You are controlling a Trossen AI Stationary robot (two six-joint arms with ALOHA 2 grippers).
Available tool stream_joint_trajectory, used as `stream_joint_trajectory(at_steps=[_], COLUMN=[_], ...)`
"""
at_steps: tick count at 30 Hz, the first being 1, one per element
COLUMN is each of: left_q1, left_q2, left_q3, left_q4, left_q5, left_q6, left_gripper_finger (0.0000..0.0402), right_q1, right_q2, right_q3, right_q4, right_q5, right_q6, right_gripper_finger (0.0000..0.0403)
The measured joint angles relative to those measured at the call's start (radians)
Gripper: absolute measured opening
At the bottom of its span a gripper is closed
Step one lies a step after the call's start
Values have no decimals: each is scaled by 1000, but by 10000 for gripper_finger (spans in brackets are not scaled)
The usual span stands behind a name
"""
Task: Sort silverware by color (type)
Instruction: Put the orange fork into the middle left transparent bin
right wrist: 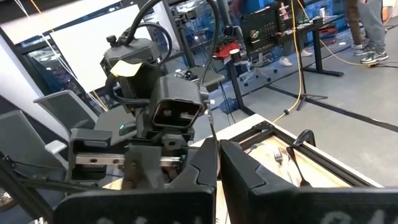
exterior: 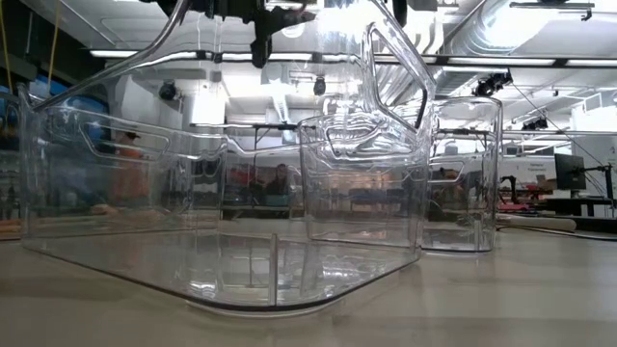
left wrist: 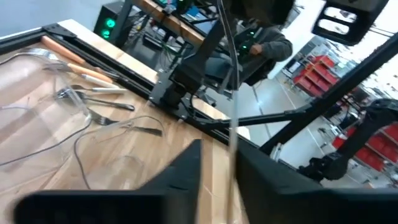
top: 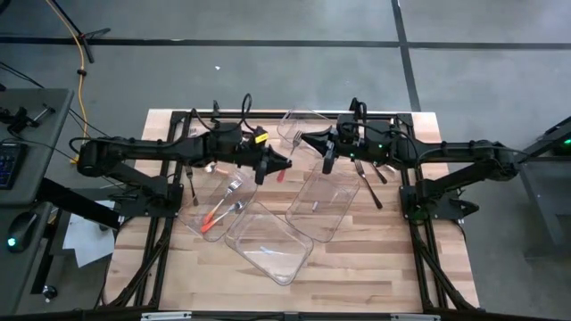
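A pale wood-plank table (top: pixel 357 259) stands on grey floor; a workshop with desks and a seated person shows beyond. No writing is readable. Silverware (top: pixel 223 207) lies in the left clear bin (top: pixel 198 223). Mid-frame, the left claw (top: pixel 284 164) pinches an orange-handled piece (top: pixel 279 175); the right claw (top: pixel 306 140) is closed on it too.

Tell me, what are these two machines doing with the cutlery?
Two robot arms are sorting cutlery into clear plastic bins. Above mid-table, the right claw pinches a thin piece of cutlery, and the left claw meets it, apparently for a handover. Black forks lie on the wooden table.
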Motion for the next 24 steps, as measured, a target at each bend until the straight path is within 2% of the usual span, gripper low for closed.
stream_joint_trajectory(at_steps=[2, 10, 13, 18, 21, 24], left_q1=[9, 15, 29, 60, 61, 31], left_q2=[0, -4, -31, -125, -191, -251], left_q3=[0, 0, 0, 0, 0, -5], left_q4=[3, -2, -68, -226, -269, -263], left_q5=[2, 4, -30, -116, -140, -163], left_q6=[-17, -37, -24, 56, 143, 225], left_gripper_finger=[14, 4, 3, 2, 1, 1], right_q1=[0, -3, -22, -44, -44, -43], right_q2=[0, -1, -29, -117, -167, -198], right_q3=[0, 0, -1, 1, 0, 0], right_q4=[0, -11, -49, -182, -266, -343], right_q5=[3, 8, -4, 61, 120, 132], right_q6=[0, 1, 12, 9, -6, -8], right_gripper_finger=[0, 1, 17, 95, 155, 207])
